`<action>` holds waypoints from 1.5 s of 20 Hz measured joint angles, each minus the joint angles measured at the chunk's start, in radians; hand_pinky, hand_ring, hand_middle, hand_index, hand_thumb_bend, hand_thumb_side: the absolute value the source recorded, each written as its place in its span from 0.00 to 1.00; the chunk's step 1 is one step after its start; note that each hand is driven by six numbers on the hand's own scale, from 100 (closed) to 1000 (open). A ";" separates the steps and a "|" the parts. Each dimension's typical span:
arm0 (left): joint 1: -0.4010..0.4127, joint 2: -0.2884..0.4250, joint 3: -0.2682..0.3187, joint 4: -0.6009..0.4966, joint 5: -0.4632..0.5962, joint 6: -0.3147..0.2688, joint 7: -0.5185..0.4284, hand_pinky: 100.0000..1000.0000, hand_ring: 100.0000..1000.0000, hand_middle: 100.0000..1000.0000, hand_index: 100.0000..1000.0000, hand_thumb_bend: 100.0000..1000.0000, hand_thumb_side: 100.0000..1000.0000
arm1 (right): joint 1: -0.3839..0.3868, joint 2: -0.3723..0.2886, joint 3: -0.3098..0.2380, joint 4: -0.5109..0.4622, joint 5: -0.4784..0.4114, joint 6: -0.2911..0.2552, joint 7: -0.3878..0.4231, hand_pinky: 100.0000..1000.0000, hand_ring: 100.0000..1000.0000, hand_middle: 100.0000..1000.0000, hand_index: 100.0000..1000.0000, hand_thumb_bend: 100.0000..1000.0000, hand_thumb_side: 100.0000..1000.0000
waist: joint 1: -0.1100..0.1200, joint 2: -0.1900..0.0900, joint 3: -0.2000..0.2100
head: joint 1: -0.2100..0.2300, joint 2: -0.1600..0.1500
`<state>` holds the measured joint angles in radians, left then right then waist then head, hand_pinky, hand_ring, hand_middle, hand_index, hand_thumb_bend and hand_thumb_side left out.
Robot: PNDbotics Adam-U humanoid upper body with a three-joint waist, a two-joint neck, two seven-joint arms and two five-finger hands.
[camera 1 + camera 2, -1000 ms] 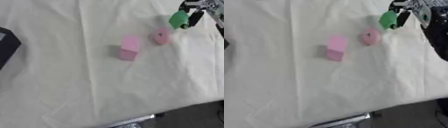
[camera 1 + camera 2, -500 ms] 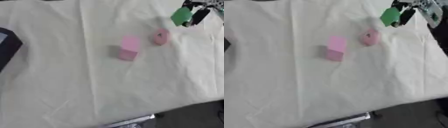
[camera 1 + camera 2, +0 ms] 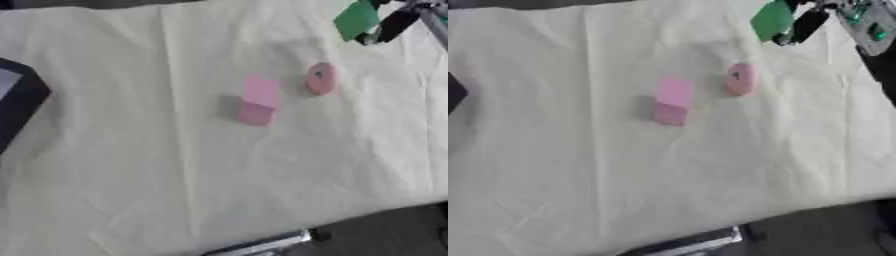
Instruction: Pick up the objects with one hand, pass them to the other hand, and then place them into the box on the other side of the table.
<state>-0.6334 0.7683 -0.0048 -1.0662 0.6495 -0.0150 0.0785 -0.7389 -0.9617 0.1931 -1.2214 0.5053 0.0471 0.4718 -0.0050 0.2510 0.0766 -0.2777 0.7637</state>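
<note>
Green block: we see it (image 3: 773, 20) pinched in the right hand (image 3: 802, 25) at the far right — off the cloth, with a faint shadow below it.
Change: over the last second the green block has risen and drifted a little farther from us; before, it hung lower, closer to the pink round piece.
Right hand: dark fingers curl round the green block's right edge, so the hand is closed on it; the palm runs out of the top right corner.
Left hand: we find it in neither view, so we cannot tell its state.
Pink block: it (image 3: 259, 99) lies on the cream cloth (image 3: 175, 165) near the middle, untouched.
Pink round piece: it (image 3: 320, 78) stands on edge just right of the pink block, slightly farther away, apart from it.
Box: a dark container (image 3: 19, 102) shows at the left edge — we judge this to be the target on the far side from the lifting hand.
Meaning for the task: the pick-up looks done for one object; the pass to the other hand is not yet made, and two pink things remain.
</note>
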 measured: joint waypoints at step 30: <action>0.018 0.005 -0.018 -0.125 -0.018 -0.001 0.009 0.83 0.72 0.75 0.89 0.42 0.77 | 0.037 0.219 0.065 -0.258 -0.177 0.241 -0.169 0.74 0.58 0.47 0.49 0.15 0.00 | -0.030 -0.029 0.024 | 0.117 0.005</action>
<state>-0.6153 0.7733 -0.0227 -1.1913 0.6316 -0.0160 0.0876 -0.7023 -0.7424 0.2584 -1.4792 0.3280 0.2882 0.3031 -0.0345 0.2218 0.1009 -0.1604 0.7689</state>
